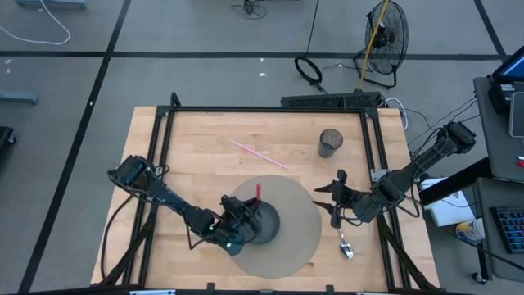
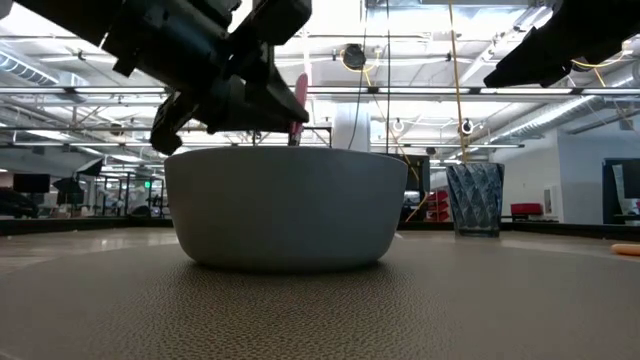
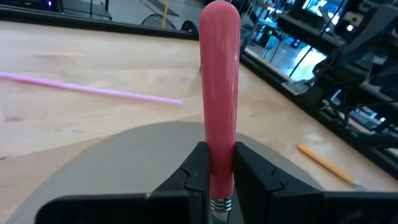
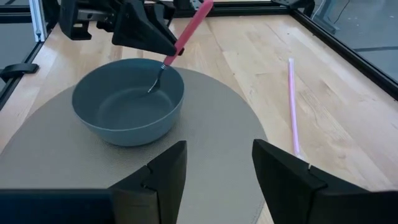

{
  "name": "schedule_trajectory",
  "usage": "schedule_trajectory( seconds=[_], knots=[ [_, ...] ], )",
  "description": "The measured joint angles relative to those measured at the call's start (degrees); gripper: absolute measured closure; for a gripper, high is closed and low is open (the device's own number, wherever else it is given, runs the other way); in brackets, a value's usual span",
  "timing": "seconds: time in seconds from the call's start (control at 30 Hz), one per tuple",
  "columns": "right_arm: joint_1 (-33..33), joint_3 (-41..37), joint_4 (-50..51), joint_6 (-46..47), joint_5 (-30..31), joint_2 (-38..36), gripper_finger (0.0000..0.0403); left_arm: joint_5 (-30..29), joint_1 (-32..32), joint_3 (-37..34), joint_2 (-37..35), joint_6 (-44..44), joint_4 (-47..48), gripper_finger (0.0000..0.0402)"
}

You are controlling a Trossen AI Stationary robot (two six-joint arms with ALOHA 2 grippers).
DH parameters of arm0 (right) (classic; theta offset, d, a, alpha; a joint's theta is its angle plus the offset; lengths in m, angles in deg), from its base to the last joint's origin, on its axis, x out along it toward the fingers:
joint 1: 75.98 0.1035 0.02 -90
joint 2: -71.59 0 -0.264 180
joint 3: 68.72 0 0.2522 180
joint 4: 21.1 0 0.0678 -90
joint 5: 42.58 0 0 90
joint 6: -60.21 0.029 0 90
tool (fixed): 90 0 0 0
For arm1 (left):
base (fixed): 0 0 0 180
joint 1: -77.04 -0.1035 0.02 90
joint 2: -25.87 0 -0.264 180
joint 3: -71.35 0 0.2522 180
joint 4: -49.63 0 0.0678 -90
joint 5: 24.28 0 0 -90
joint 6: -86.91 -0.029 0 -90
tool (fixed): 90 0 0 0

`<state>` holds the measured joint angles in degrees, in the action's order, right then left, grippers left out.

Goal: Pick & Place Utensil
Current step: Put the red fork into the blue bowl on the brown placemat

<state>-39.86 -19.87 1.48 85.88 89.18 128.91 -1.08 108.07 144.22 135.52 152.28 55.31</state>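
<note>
Pink, smooth round-handled utensil is clamped by the left gripper fingers over the rounded grey bowl.

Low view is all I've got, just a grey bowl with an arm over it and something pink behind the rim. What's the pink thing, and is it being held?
Observer: It's a pink-handled utensil, and the left gripper is shut on its handle.
Operator: Is its working end inside the bowl?
Observer: Yes. The right wrist view shows the metal end reaching down into the grey bowl, close to the bottom.
Operator: Where's the other arm?
Observer: The right gripper is open, off to the bowl's right at the edge of the round mat.
Operator: Anything else lying around?
Observer: A metal spoon lies on the wood beside the mat, and a pink straw beyond it.
</note>
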Motion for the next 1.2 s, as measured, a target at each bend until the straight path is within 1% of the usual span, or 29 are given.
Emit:
schedule_trajectory(
  seconds=[0.53, 0.67, 0.93, 1.03, 1.2],
  knots=[
    [0.0, 0.0, 0.0, -0.9, 0.0, 0.0, 0.0222, 4.2, -1.9, 0.0, 0.0, 2.7, 5.0, 0.0346],
    [0.0, -1.1, -0.5, -0.9, 0.0, 0.0, 0.0222, 4.0, -1.9, 0.0, 0.0, 4.3, 6.7, 0.0345],
    [0.0, -3.2, -0.8, 0.8, 0.0, 0.0, 0.0222, 3.8, -1.9, 0.0, 0.0, 4.1, 7.1, 0.0352],
    [0.0, -3.3, -0.9, 0.8, 0.0, 0.0, 0.0222, 4.1, -1.9, 0.0, -0.1, 4.3, 8.0, 0.0336],
    [0.0, -3.3, -1.3, 0.7, 0.0, -0.3, 0.0222, 4.4, -1.9, 0.0, -0.1, 8.4, 11.2, 0.0304]
  ],
)
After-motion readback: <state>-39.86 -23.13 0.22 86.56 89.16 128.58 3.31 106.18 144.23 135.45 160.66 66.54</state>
